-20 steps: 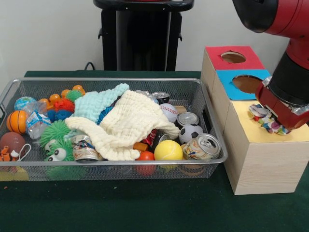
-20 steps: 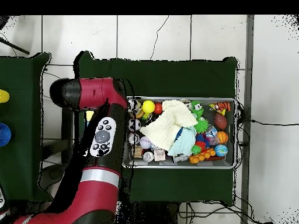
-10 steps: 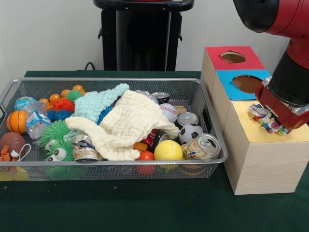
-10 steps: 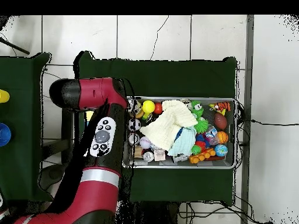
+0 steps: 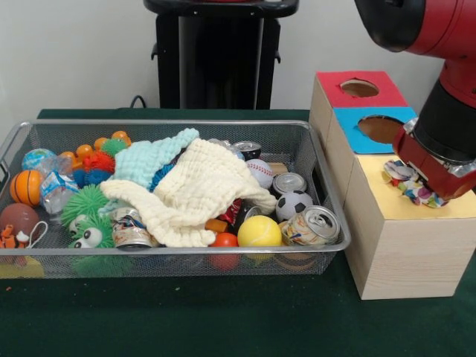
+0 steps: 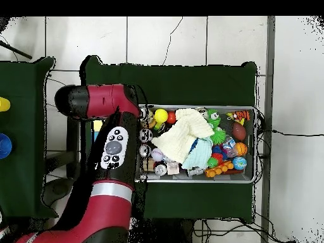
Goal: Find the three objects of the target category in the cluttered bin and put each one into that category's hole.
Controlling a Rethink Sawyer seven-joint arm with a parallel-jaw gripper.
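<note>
Red and black arm (image 5: 439, 89) entering from the upper right of the front view, ending low at the right edge over the yellow panel (image 5: 416, 199) of the wooden box (image 5: 401, 245); gripper (image 5: 416, 186) hidden behind the wrist, fingers impossible to make out, open or shut not to be told; crumpled multicoloured cloth (image 5: 407, 183) bunched right at the gripper's tip, on or just above the yellow panel, contact with the panel unclear. Behind it, blue panel (image 5: 372, 123) with a round hole, then red panel (image 5: 357, 88) with another hole, toward the upper right. Wire mesh bin (image 5: 171, 260) filling the left and centre; cream cloth (image 5: 197, 190) draped over the middle, light teal cloth (image 5: 152, 158) just behind it at upper left; yellow ball (image 5: 259, 232), soccer ball (image 5: 294, 204) and dented can (image 5: 316, 225) at the lower right corner; green spiky toy (image 5: 85, 204) and small basketball (image 5: 26, 186) at left. In the overhead view, arm (image 6: 107, 158) covering the box at left of the bin (image 6: 253, 145).
</note>
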